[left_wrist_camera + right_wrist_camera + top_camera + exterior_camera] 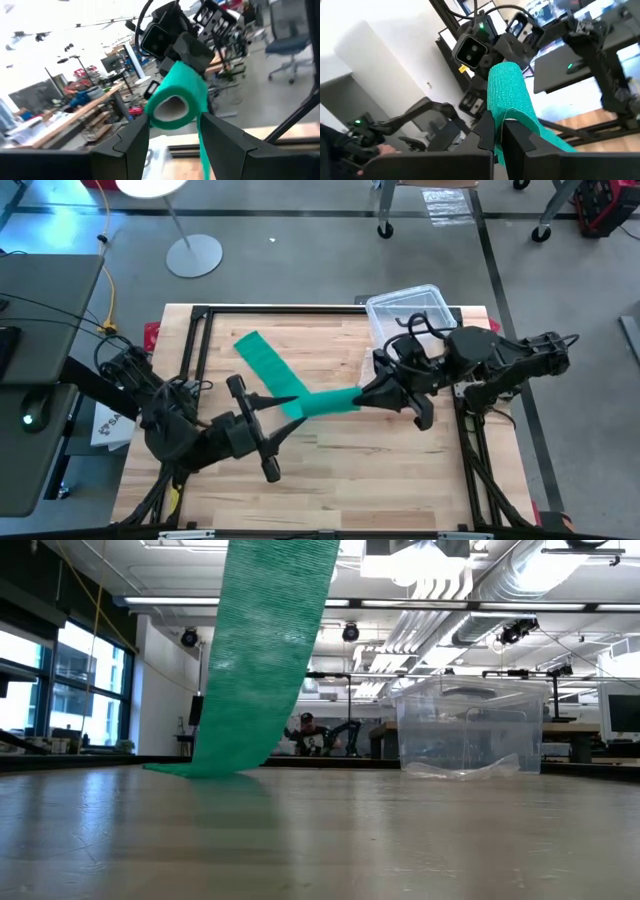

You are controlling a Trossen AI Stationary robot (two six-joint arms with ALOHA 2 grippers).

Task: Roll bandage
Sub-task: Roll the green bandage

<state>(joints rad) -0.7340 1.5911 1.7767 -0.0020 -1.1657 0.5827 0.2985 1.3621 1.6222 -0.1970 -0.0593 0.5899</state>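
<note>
The green bandage is partly wound into a roll (322, 403) held level above the table's middle between my two grippers. Its loose strip (265, 360) slants down from the roll, and the strip's lower end (205, 768) lies on the wood toward the far left. My left gripper (172, 125) is at the roll's left end and looks into the hollow core (170, 107). My right gripper (499, 131) is shut at the roll's right end (507, 87). My left gripper pinches the roll's left end (197, 107) between its two fingers, one on each side of its round wall. The fingers come level from the table's left, along the roll's length. The roll is lifted clear and lies level. My right gripper pinches a thin layer of green fabric at the roll's right end (499, 120) between its two shut fingers. It comes level from the table's right, along the roll's length. The roll stretches away from it toward the other gripper, clear of the table.
A clear plastic box (410, 315) with a crinkly clear bag stands at the far right of the table, close behind my right arm. A black frame (200, 330) runs along the table's edges. Bare wood lies along the near side (340, 470).
</note>
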